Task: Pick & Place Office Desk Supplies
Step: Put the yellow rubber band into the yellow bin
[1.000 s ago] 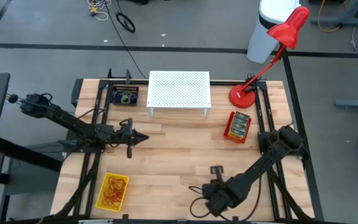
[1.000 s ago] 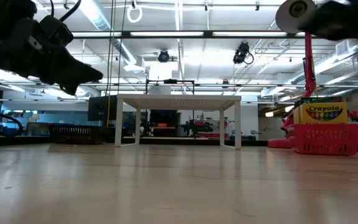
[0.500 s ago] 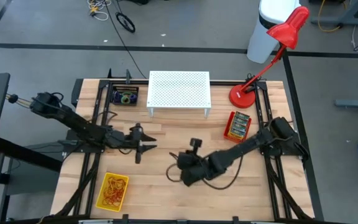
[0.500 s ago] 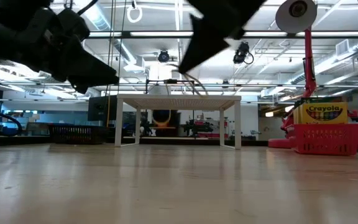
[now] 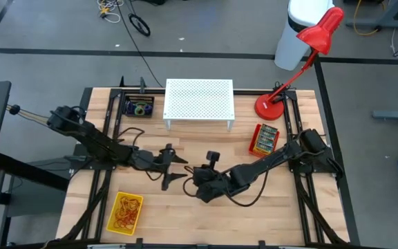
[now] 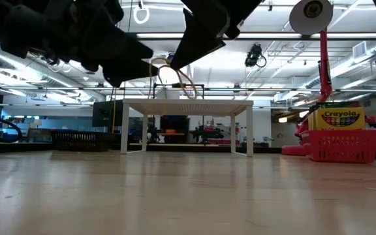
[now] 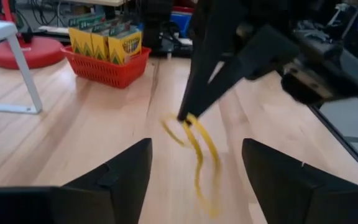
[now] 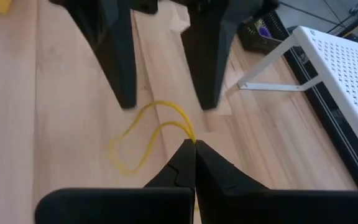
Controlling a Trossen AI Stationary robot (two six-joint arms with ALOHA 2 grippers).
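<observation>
Wrist views catch what overhead misses: right end effector pinched shut on a thin yellow rubber band, drooping in loose loops. Left end effector sits spread apart facing it.

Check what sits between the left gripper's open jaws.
In the left wrist view, the yellow rubber band hangs between the left gripper jaws, pinched in the shut right gripper.

1. Robotics lab or workshop hall: bare grey floor marked with dark tape lines, loose cables lying on it.
2. Low view: open industrial ceiling, long strip lights, exposed beams.
3. Wooden test table carrying two dark arms on black frames.
</observation>
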